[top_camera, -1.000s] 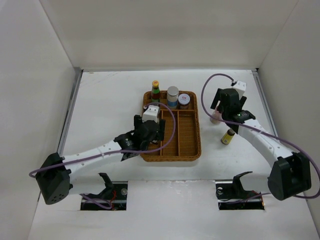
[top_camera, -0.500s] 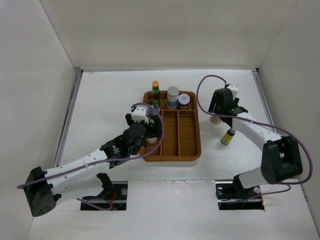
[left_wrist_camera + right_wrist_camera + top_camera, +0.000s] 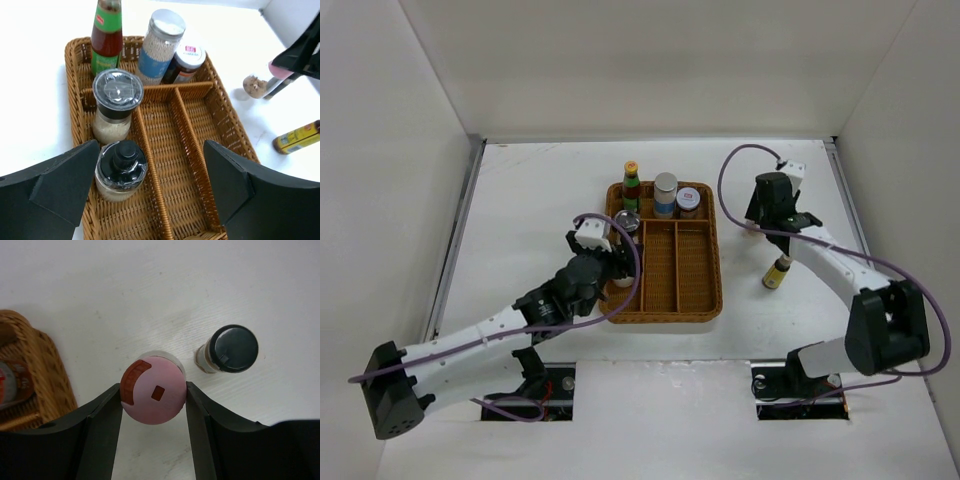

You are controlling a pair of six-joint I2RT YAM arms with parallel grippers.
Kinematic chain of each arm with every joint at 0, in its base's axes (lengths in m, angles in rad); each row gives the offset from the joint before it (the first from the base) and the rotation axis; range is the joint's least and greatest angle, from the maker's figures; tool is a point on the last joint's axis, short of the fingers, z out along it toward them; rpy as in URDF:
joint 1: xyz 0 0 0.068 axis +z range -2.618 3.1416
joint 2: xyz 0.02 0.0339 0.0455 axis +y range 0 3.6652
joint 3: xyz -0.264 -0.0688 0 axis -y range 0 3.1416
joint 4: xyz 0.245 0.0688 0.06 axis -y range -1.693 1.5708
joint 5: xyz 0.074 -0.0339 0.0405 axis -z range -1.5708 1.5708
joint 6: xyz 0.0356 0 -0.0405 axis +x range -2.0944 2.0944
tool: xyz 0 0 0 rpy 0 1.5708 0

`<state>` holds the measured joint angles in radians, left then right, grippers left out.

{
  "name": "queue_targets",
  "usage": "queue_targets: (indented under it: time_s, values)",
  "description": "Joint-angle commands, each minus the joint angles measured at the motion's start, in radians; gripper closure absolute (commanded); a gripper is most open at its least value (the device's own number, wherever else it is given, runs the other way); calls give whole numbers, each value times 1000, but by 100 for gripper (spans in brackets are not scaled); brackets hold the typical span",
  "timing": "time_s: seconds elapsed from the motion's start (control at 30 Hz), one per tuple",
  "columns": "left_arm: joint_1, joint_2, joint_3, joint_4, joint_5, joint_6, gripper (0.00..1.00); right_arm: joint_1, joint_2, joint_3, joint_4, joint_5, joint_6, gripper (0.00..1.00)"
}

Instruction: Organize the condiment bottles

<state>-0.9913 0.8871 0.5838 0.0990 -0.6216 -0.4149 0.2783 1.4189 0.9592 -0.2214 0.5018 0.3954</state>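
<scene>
while top view hides it, right pincer clasps pink-capped shaker.

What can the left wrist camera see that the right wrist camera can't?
Only the left wrist camera sees the two clear shakers with black lids, the green-red bottle and the white jar with a blue band. Only the right wrist camera looks straight down on the pink-capped shaker, the right gripper shut on its sides. Both show the wicker tray, that shaker and the small dark-capped bottle on the table.
</scene>
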Motion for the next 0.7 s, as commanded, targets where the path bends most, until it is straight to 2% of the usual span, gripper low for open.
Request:
queue_targets:
  time_s: [0.0, 0.37, 0.67]
  values:
    - [-5, -57, -21, 103, -20, 25, 14, 32, -133, 61, 97, 41, -15, 59]
    - [-7, -112, -76, 234, -24, 34, 12, 313, -293, 64, 39, 56, 31, 59]
    - [-14, -165, -33, 226, -78, 24, 9, 451, -406, 15, 51, 93, 91, 59]
